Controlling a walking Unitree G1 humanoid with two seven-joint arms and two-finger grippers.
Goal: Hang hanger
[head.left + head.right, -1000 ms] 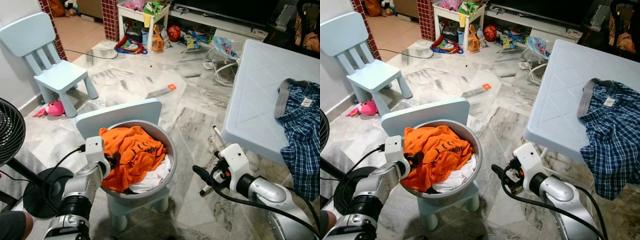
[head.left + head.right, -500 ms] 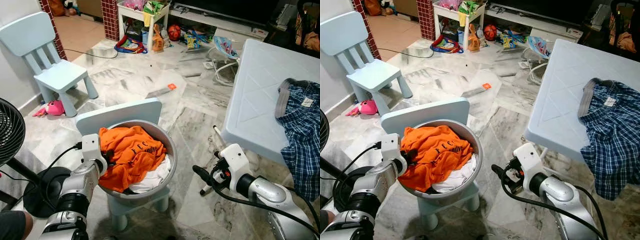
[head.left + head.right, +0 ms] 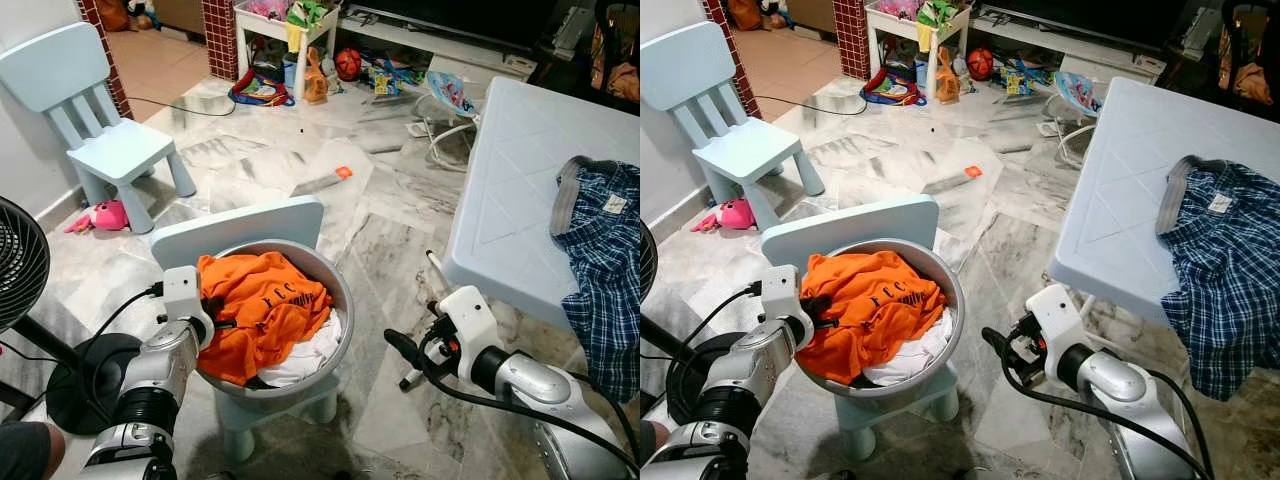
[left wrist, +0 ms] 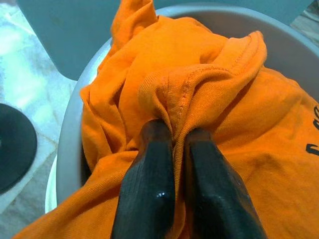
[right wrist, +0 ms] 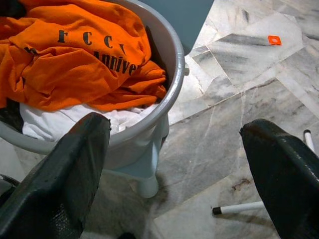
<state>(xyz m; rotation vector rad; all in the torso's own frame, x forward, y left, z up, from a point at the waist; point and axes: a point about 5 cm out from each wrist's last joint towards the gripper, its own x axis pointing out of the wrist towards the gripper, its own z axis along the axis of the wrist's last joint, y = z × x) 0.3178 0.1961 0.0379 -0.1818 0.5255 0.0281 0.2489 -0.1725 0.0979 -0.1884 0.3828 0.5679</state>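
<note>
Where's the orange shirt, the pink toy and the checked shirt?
orange shirt (image 3: 262, 305), left eye view, middle of the cloth in the basin.
pink toy (image 3: 103, 216), left eye view, its body.
checked shirt (image 3: 1222, 280), right eye view, the blue plaid cloth.

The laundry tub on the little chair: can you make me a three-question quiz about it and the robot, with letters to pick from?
1. Where does the grey tub sit?
A. on the white table
B. on a small blue chair
C. on the floor by the fan

2. What colour is the shirt on top of the tub?
A. orange
B. green
C. purple

3. What is the left gripper doing?
A. hanging open over the floor
B. holding a hanger
C. pinching a fold of the shirt

Answers:
1. B, the chair has its backrest rising behind the tub and its legs below.
2. A, the heap is bright orange with dark letters.
3. C, the left wrist view has both black fingers shut on the cloth.
</note>
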